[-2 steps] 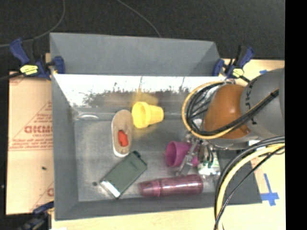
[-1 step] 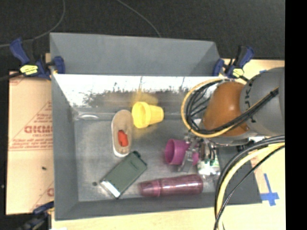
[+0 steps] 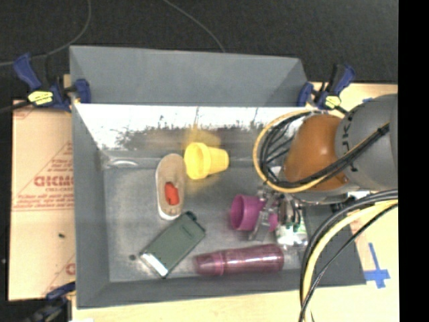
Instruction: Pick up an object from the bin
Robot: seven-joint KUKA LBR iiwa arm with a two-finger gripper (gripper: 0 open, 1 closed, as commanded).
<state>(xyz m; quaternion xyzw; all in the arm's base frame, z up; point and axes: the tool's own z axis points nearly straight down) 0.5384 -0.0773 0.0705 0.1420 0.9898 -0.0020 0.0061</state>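
The pincer (image 3: 273,219) sits in the right part of the bin (image 3: 90,213), right against a small purple cup (image 3: 242,210) lying on its side; I cannot tell how wide it stands or whether it grips anything. Just below lies a purple cylinder (image 3: 238,260), with a dark flat case (image 3: 173,243), a yellow cup (image 3: 203,160) and a white dish (image 3: 169,180) further left.

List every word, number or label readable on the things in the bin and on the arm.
Arm's grey housing: dark letters, partly behind cables, not readable.
Yellow cup, purple cup, purple tube, dark flat case, white oval dish: no text visible.
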